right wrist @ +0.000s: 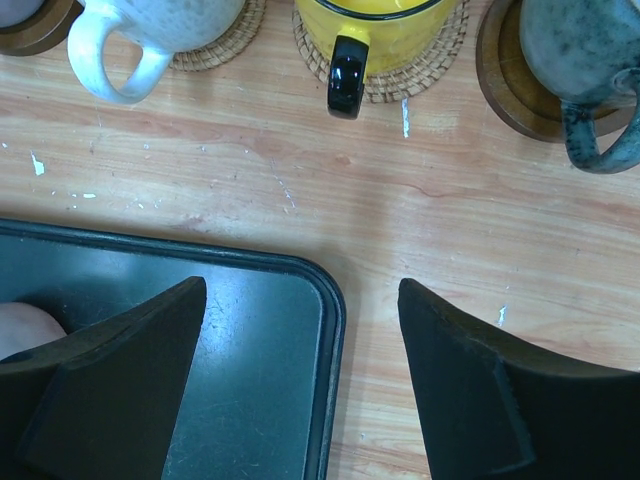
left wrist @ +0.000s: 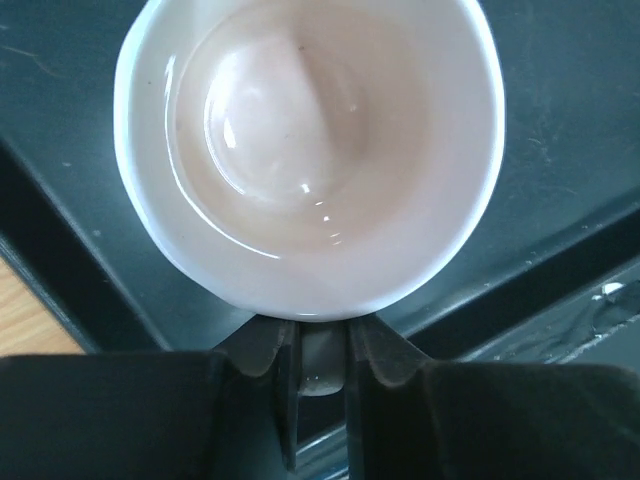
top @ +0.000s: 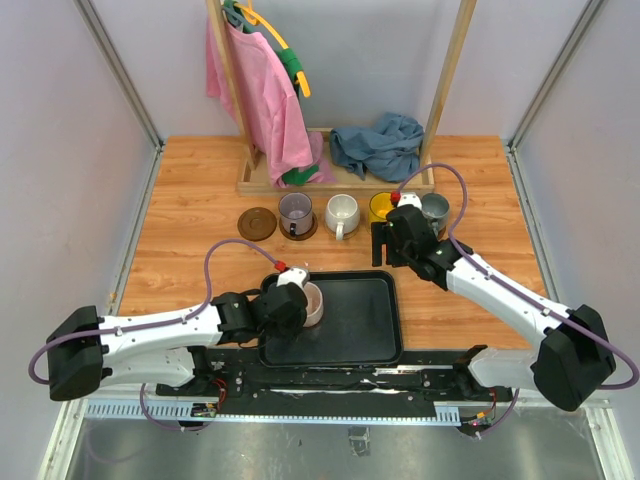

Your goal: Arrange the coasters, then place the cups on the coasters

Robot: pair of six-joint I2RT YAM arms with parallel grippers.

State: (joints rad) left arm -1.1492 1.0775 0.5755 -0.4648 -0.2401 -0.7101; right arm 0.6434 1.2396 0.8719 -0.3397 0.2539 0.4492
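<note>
Two claws: left claw [left wrist: 322, 350] pinches glossy pink mug [left wrist: 305, 150] by its handle, right claw [right wrist: 300, 330] gapes wide.

I see the wooden table [top: 190, 200] carrying a black tray [top: 360, 320] at six o'clock. Toward twelve from it runs a row of coasters [top: 312, 233], with a bare dark coaster [top: 257, 223] at its nine o'clock end. A wooden rack base [top: 262, 186] stands at twelve.

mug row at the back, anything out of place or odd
The pink mug sits on the black tray instead, with the left claw pinching its handle, and the leftmost coaster is bare. Nothing looks spilled.
</note>
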